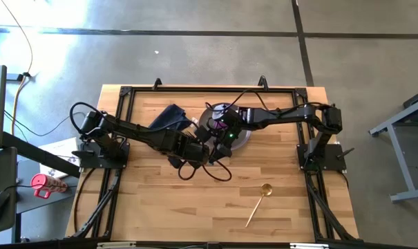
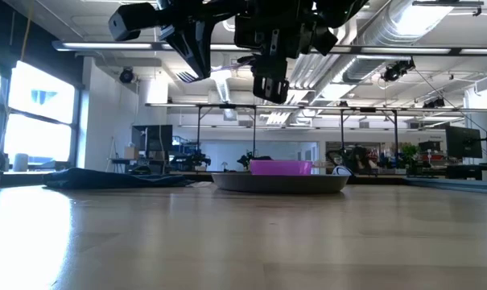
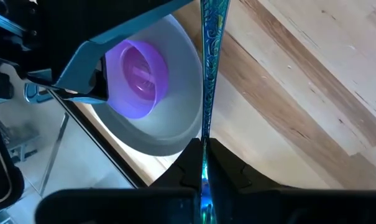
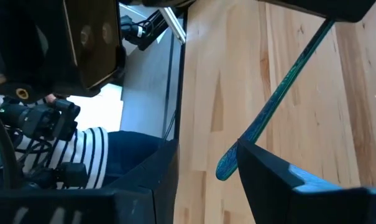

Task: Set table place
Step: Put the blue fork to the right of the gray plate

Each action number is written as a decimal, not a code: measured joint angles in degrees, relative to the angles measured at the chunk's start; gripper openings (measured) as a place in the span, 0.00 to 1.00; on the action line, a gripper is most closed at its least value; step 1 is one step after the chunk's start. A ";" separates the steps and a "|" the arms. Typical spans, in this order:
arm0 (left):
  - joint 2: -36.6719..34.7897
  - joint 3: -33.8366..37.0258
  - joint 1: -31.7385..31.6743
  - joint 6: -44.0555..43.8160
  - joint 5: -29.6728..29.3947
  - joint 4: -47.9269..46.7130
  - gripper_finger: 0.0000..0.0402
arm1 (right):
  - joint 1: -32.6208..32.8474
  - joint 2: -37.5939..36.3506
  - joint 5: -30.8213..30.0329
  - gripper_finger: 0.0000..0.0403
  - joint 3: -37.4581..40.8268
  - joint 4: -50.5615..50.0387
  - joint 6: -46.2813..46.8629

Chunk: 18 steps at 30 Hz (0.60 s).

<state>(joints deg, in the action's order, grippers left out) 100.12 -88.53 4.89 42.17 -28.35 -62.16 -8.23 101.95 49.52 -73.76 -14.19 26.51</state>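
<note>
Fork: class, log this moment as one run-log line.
left gripper: shut on fork, above table | right gripper: open, at fork's free end | bowl: on plate | spoon: on table

The plank table bears plate, napkin and spoon.

- High view: even daylight; pale glare on the floor at far left; soft arm shadows on the table.
- Low view: backlit; bright ceiling lights and windows; near tabletop blurred.
- Wrist views: bowl glows, softly focused; fork slightly blurred.
</note>
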 joint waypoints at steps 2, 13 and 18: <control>0.00 0.00 0.00 0.00 -0.18 0.30 0.00 | -0.55 -0.20 0.98 0.38 0.00 0.41 0.63; -0.02 -0.02 -0.04 -0.04 0.06 0.64 0.00 | -2.33 -3.87 0.31 0.38 -0.24 -4.72 -0.76; -0.02 -0.02 -0.04 -0.04 0.11 0.74 0.00 | -0.78 -3.17 -6.13 0.38 -0.26 -10.75 -4.40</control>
<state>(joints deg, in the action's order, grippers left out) 100.09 -88.55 4.84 42.13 -28.24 -61.42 -9.01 98.78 43.40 -74.02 -24.94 22.11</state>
